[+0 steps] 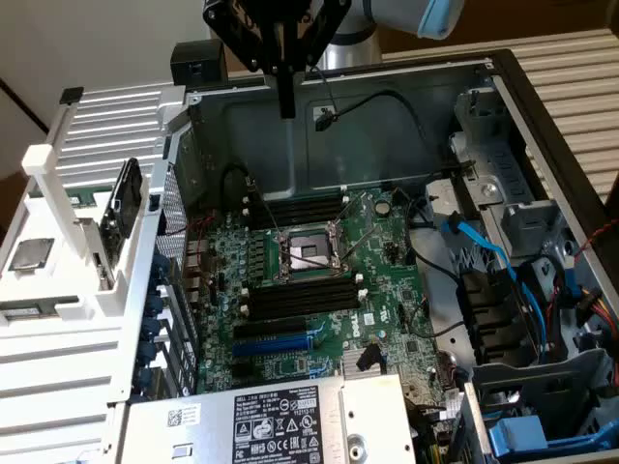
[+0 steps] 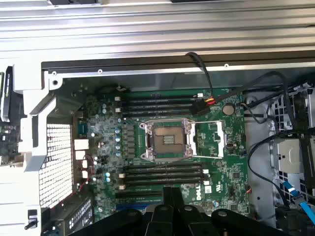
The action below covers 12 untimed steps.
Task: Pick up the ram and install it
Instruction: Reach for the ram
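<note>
My gripper (image 1: pixel 286 108) was pinched shut on nothing, jaws together, hanging high over the far edge of the open computer case (image 1: pixel 406 106). And the ram (image 1: pixel 123 208)? Out toward the exterior view's left, outside the case, lying in the white rack (image 1: pixel 58 184), lower than me and well apart. Its long axis lay level, running left to right, which I judged mattered most for any approach

Dell logo (image 2: pixel 196 192) on the motherboard (image 2: pixel 219 147), power-supply label (image 1: pixel 276 425) fine print illegible
</note>
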Available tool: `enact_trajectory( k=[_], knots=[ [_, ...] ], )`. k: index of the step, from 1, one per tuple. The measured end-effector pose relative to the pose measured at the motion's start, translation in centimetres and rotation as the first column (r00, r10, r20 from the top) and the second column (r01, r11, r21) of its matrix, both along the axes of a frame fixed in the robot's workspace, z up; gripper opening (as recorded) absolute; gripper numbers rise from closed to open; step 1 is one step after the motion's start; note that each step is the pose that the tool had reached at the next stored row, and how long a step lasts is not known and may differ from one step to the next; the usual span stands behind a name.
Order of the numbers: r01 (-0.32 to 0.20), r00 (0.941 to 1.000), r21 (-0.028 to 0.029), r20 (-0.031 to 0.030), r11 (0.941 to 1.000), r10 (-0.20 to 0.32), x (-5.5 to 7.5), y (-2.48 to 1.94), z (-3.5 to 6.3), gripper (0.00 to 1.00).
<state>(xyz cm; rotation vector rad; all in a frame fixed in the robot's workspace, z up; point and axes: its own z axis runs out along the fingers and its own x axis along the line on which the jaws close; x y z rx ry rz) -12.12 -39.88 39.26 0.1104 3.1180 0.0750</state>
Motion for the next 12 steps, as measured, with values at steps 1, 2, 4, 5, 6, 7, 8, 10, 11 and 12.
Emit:
enact_trajectory(
  k=[1,2,4,5,6,7,8,10,11,12],
  knots=[
    [0.0,1.0,0.0,0.0,1.0,0.0,0.0,0.0,0.0,0.1],
    [0.0,1.0,0.0,0.0,1.0,0.0,0.0,0.0,0.0,0.1],
    [0.0,1.0,0.0,0.0,1.0,0.0,0.0,0.0,0.0,0.1],
    [0.0,1.0,0.0,0.0001,1.0,0.0,0.0,0.0,0.0,0.1],
    [0.0,1.0,0.0,0.0,1.0,0.0,0.0,0.0,0.0,0.1],
    [0.0,1.0,0.0,0.0,1.0,0.0,0.0,0.0,0.0,0.1],
    [0.0,1.0,0.0,0.0,1.0,0.0,0.0,0.0,0.0,0.1],
    [0.0,1.0,0.0,0.0,1.0,0.0,0.0,0.0,0.0,0.1],
    [0.0,1.0,0.0,0.0,1.0,0.0,0.0,0.0,0.0,0.1],
    [0.0,1.0,0.0001,0.0001,1.0,0.0,0.0,0.0,0.0,0.1]
  ],
)
